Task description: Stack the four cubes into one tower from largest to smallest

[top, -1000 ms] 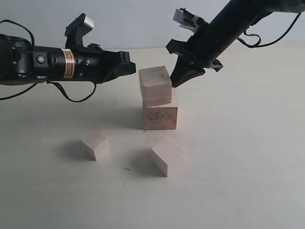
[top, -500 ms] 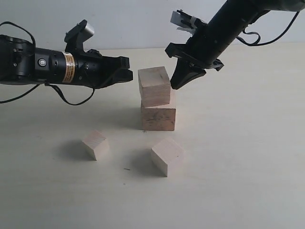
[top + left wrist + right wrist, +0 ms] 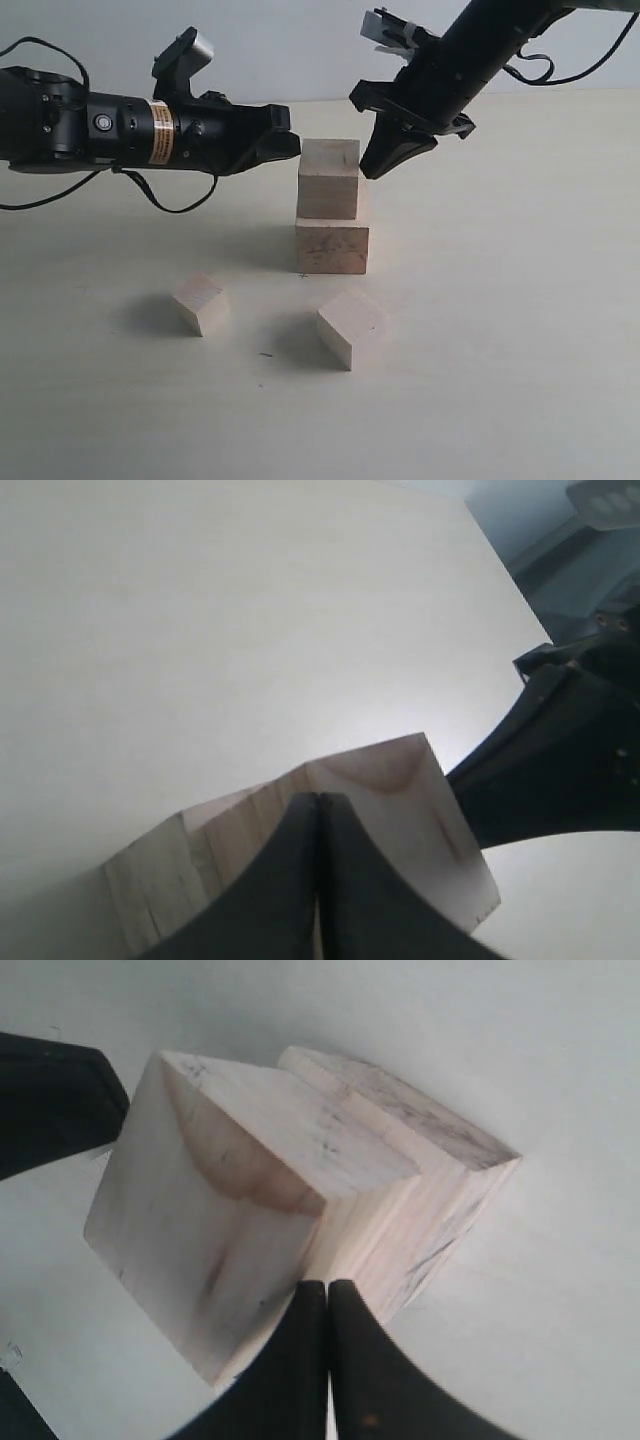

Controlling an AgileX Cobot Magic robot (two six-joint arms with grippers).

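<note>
A two-block tower stands mid-table: the largest cube (image 3: 333,247) at the bottom, the second cube (image 3: 329,179) on top, roughly squared with it. My left gripper (image 3: 294,146) is shut, its tips against the top cube's left upper edge (image 3: 390,790). My right gripper (image 3: 368,170) is shut too, its tips at the top cube's right side. In the right wrist view the shut fingers (image 3: 327,1295) point at the seam between the upper cube (image 3: 200,1230) and the smudged lower cube (image 3: 430,1170). The smallest cube (image 3: 201,303) and a mid-sized cube (image 3: 352,326) lie loose in front.
Pale tabletop (image 3: 520,330) all round the tower. The left arm (image 3: 100,130) stretches in horizontally from the left, with cables hanging below it. The right arm (image 3: 470,50) slants down from the upper right.
The top cube has turned from skewed and overhanging left to nearly square on the base. The left gripper has moved right up to it; the right gripper stays at its right side.
</note>
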